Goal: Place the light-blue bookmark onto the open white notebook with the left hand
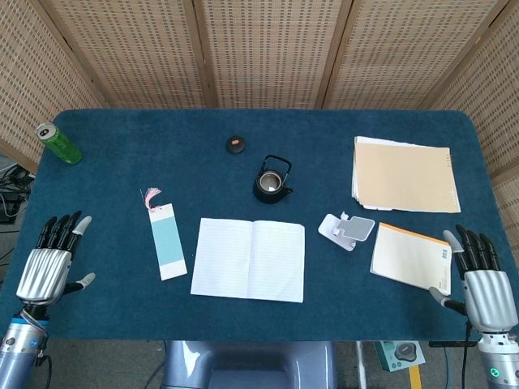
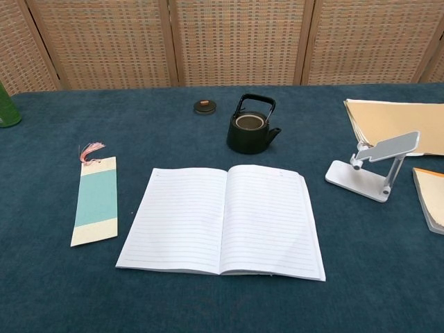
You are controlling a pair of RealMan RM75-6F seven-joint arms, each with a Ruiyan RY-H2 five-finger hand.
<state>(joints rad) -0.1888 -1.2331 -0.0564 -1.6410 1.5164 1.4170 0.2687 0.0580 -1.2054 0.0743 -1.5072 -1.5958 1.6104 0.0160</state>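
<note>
The light-blue bookmark (image 1: 168,241) lies flat on the blue tabletop (image 1: 122,162), just beside the left edge of the open white notebook (image 1: 249,259) but apart from it, with its pink tassel (image 1: 150,197) pointing toward the far edge. Nothing lies between bookmark and notebook. Behind the notebook stands a black teapot (image 1: 272,180), with a small dark lid (image 1: 235,145) further back. A green can (image 1: 58,143) stands at the far left corner. Right of the notebook are a silver stand (image 1: 347,230), an orange-edged pad (image 1: 411,258) and a tan folder (image 1: 404,174).

Only the head view shows the hands. The left hand (image 1: 50,267) sits at the near left edge, fingers spread, holding nothing, with bare cloth between it and the bookmark. The right hand (image 1: 482,284) is at the near right corner, likewise open and empty. The chest view shows the notebook's ruled lines.
</note>
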